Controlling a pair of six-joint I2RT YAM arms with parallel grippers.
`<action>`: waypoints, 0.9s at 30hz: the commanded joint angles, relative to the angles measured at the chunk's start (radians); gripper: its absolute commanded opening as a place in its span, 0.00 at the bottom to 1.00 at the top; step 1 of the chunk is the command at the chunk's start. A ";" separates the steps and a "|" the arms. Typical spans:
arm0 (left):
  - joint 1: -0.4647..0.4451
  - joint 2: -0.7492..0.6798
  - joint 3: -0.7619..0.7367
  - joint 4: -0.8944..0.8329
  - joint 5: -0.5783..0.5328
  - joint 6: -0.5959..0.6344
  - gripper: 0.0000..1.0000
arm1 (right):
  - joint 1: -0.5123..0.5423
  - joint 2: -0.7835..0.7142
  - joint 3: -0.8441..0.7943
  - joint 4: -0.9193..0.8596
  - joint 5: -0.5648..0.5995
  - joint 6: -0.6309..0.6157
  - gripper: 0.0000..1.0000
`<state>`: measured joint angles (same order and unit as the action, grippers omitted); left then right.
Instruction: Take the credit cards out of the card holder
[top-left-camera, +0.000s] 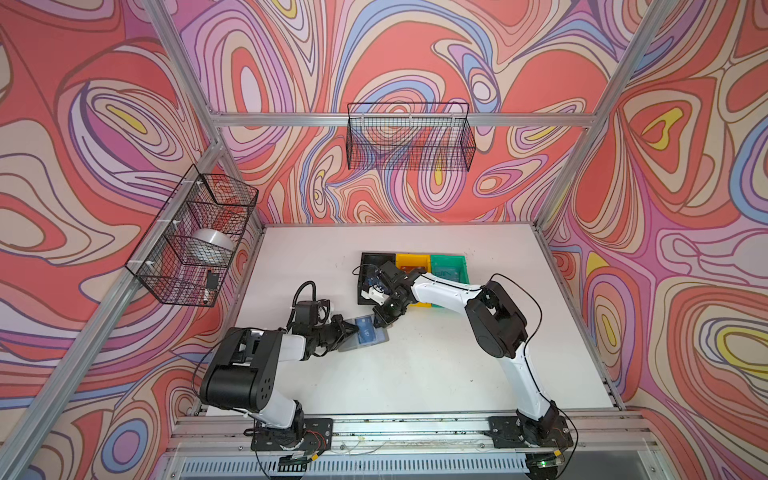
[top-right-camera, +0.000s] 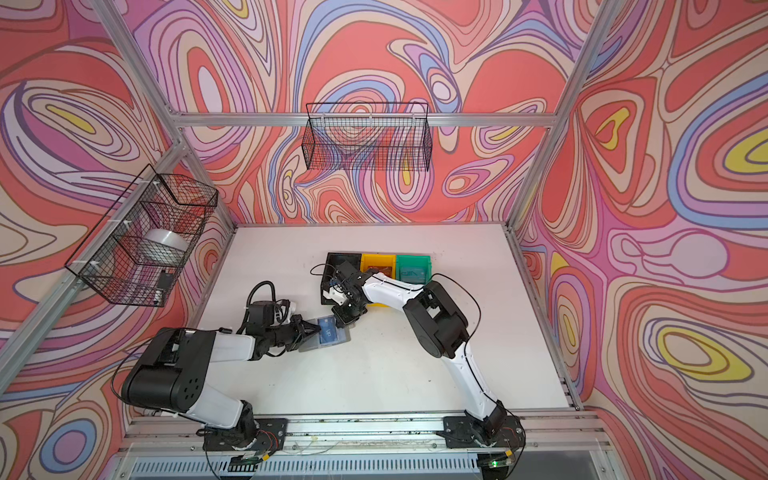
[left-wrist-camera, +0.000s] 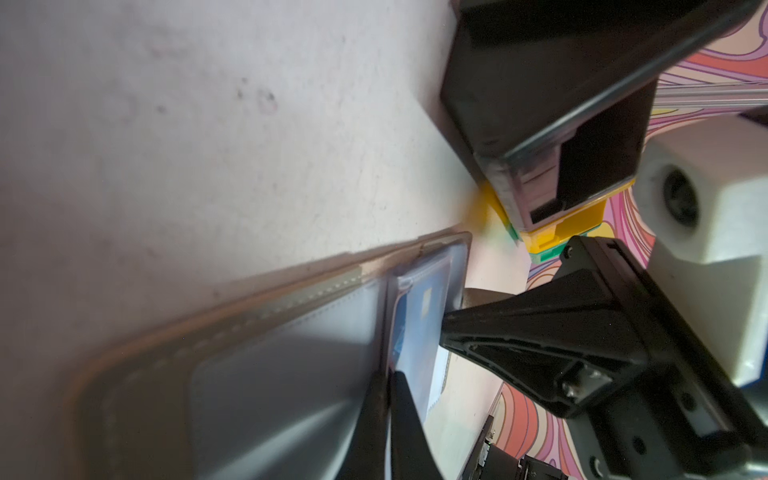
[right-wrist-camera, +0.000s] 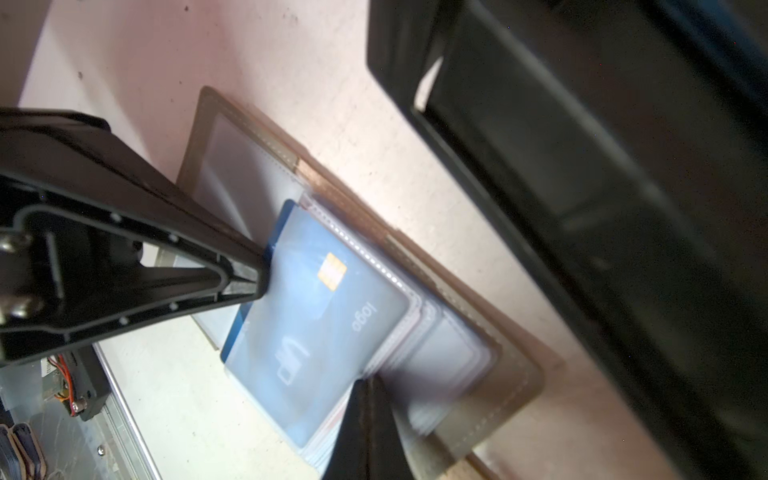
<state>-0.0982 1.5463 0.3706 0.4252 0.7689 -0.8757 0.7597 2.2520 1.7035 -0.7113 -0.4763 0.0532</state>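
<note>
Along blue card (right-wrist-camera: 316, 324) edge, left gripper (right-wrist-camera: 261, 271) pinched; right gripper (right-wrist-camera: 368, 384) grips card holder (right-wrist-camera: 511, 386).

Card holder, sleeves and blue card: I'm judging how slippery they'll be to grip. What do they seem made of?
The card holder cover looks like matte grey-brown leather or imitation, going by its stitched border. The sleeves: soft clear plastic, slightly frosted and glossy, with dotted seams. The blue card: likely stiff smooth plastic, flat, crisp-edged, with a gold chip.
</note>
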 joint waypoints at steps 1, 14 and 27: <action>-0.005 0.007 -0.003 -0.006 -0.012 0.005 0.04 | 0.013 0.062 -0.021 -0.054 0.013 -0.012 0.00; -0.002 0.005 -0.015 -0.034 -0.021 0.025 0.04 | 0.012 0.065 -0.026 -0.054 0.013 -0.006 0.00; 0.037 -0.009 -0.037 -0.055 -0.003 0.044 0.03 | 0.012 0.072 -0.021 -0.061 0.010 -0.001 0.00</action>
<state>-0.0742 1.5440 0.3614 0.4259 0.7891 -0.8532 0.7593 2.2536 1.7035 -0.7105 -0.4820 0.0536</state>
